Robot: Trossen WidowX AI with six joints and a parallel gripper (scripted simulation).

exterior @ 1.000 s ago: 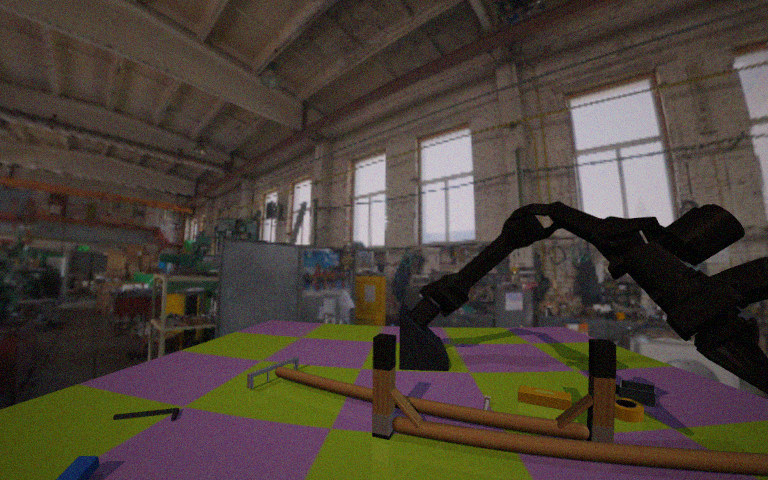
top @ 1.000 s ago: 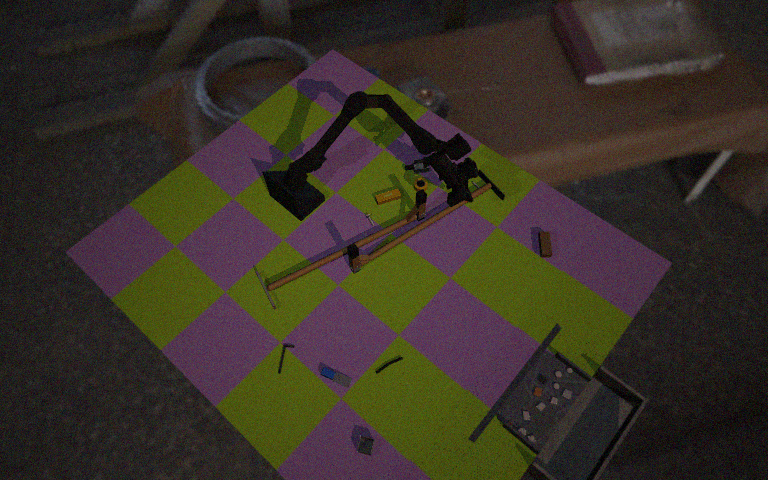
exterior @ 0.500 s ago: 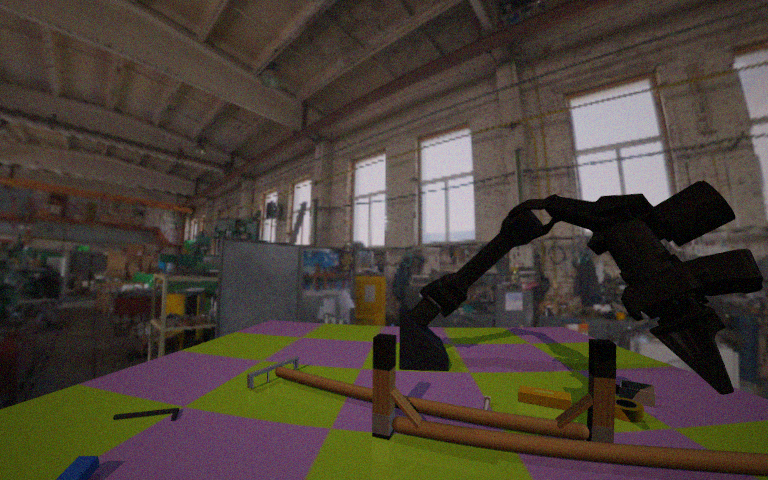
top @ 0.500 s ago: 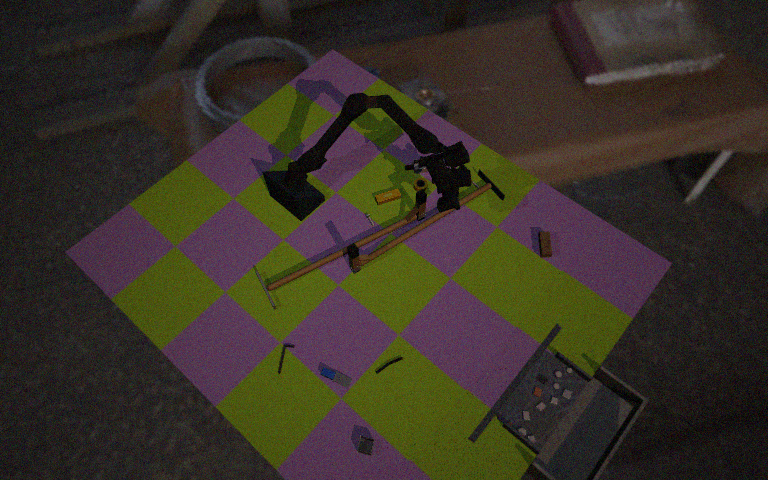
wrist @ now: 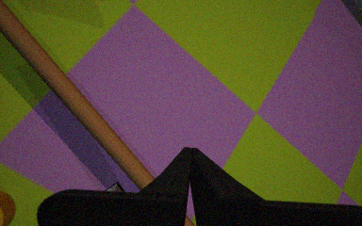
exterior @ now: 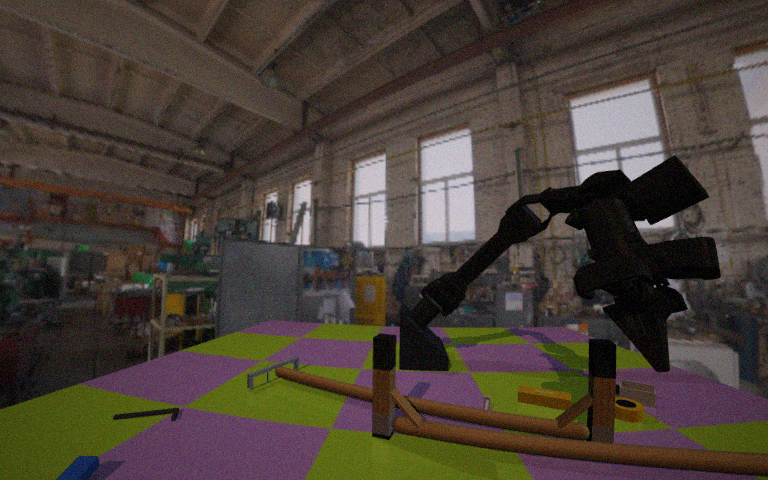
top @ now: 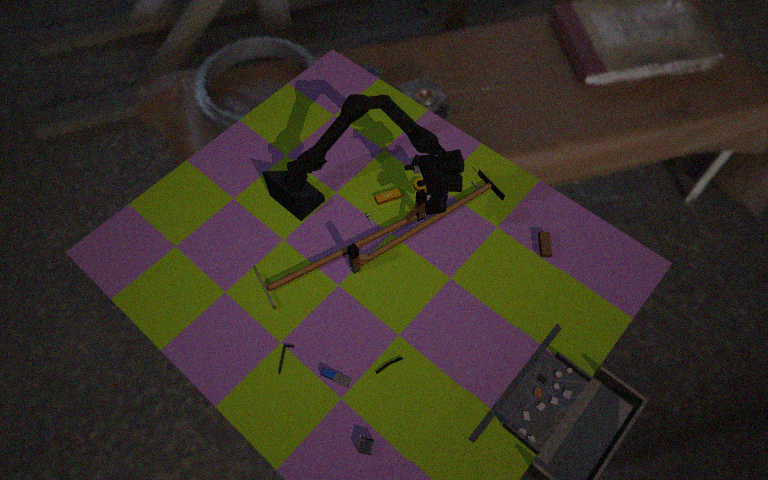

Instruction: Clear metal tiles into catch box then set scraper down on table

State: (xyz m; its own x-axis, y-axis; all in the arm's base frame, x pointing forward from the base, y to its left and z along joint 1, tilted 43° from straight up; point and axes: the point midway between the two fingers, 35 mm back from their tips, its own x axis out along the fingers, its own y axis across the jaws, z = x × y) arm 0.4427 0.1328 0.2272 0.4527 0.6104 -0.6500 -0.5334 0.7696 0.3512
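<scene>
One long tool has a brown handle (top: pixel 396 240) (exterior: pixel 651 451) (wrist: pixel 94 118) and a dark flat blade (top: pixel 490 185). The other long tool has a brown handle (top: pixel 311 265) (exterior: pixel 334 387) and a thin grey head (top: pixel 265 286) (exterior: pixel 271 372). Both lie on the table, each with an upright black-topped grip. My gripper (top: pixel 436 211) (exterior: pixel 661 370) (wrist: pixel 189 153) is shut and empty, above the table near the dark-bladed tool's handle. Several pale tiles, plus an orange one (top: pixel 538 391) and a dark one (top: pixel 542 378), lie on the steel plate (top: pixel 521 390). No tile shows in the catch box (top: pixel 623 387).
A grey bar (top: pixel 514 383) crosses the plate's near end. An orange block (top: pixel 387 196) (exterior: pixel 543 397) and yellow tape roll (exterior: pixel 628 409) lie near the arm. A brown block (top: pixel 544 243), dark curved piece (top: pixel 389 364), blue-ended piece (top: pixel 327 372) and hooked dark rod (top: pixel 281 362) (exterior: pixel 144 414) lie farther out.
</scene>
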